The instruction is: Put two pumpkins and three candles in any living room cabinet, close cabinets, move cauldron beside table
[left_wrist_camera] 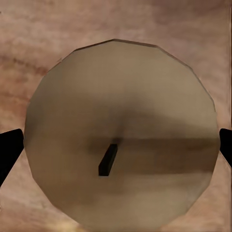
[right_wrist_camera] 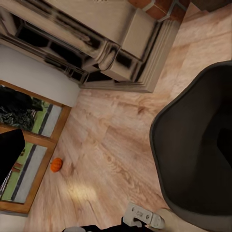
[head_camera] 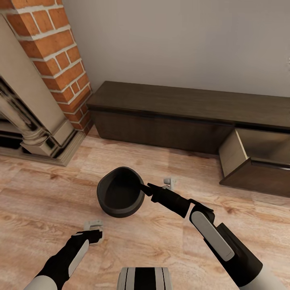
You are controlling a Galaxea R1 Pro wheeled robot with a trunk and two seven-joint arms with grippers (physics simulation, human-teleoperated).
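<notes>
The black cauldron stands on the wood floor before the long dark cabinet. My right gripper is at its near rim; in the right wrist view one finger sits far out at the side and the other shows dark against the cauldron, so it looks open. My left gripper points down at the floor. In the left wrist view it is open over a tan candle with a dark wick, a fingertip at each side. A small orange pumpkin lies on the floor by a window.
One cabinet drawer at the right end stands pulled open, showing pale sides. A brick chimney and an ornate fireplace surround fill the left. Open wood floor lies around both arms.
</notes>
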